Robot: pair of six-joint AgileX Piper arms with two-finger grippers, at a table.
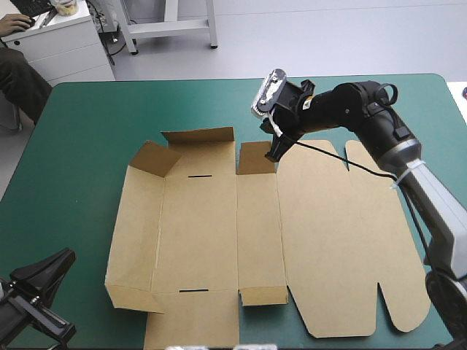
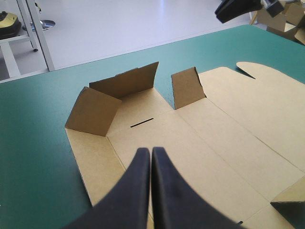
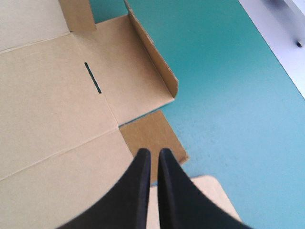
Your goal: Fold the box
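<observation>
Two closed tools: right tool (image 3: 154, 151) over the brown box (image 1: 328, 240), left tool (image 2: 151, 150) beside.

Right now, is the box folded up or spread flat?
Mostly spread flat. The box lies on the teal-green cover; only edge flaps stand raised, and the lid panel lies flat.
</observation>
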